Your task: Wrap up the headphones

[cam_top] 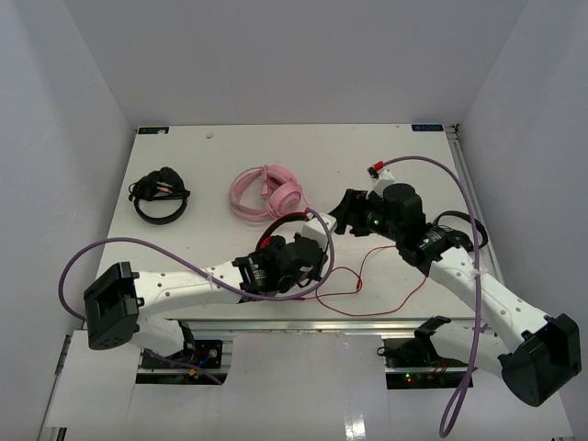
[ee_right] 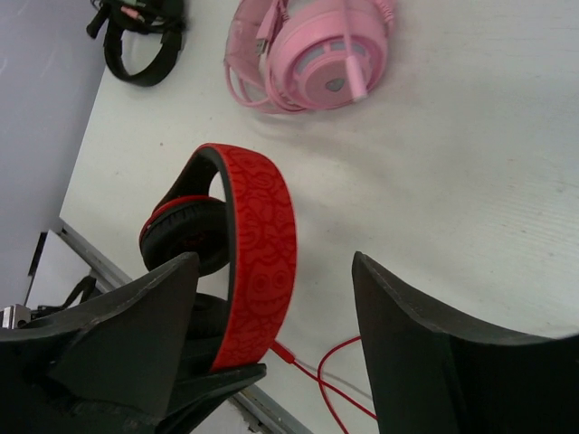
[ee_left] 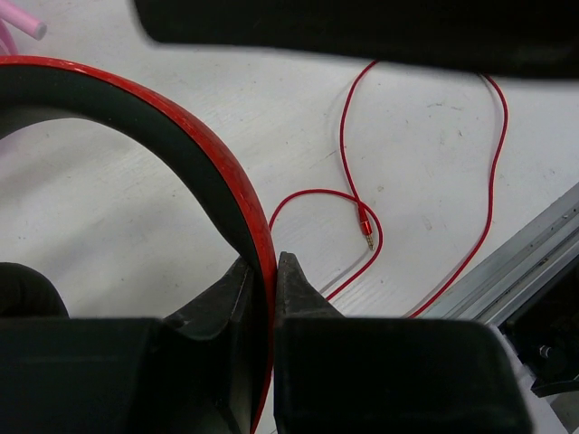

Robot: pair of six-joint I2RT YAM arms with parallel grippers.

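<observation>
The red headphones (cam_top: pixel 284 223) stand upright near the table's front middle, black ear pads (ee_right: pixel 185 237) below the patterned band (ee_right: pixel 264 271). My left gripper (cam_top: pixel 299 260) is shut on the band's lower end, and the red edge (ee_left: pixel 237 185) runs down between its fingertips (ee_left: pixel 265 264). The thin red cable (cam_top: pixel 365 276) lies loose in loops on the table to the right, its plug (ee_left: pixel 365 231) free. My right gripper (cam_top: pixel 342 213) hovers just right of the headphones, open. In the right wrist view the band shows between its spread fingers (ee_right: pixel 273 264), apart from both.
Pink headphones (cam_top: pixel 267 193) lie just behind the red ones. Smaller black headphones (cam_top: pixel 158 195) sit at the far left. The table's metal front rail (ee_left: pixel 534 249) runs close to the cable. Purple arm cables (cam_top: pixel 464 197) arc above the right arm.
</observation>
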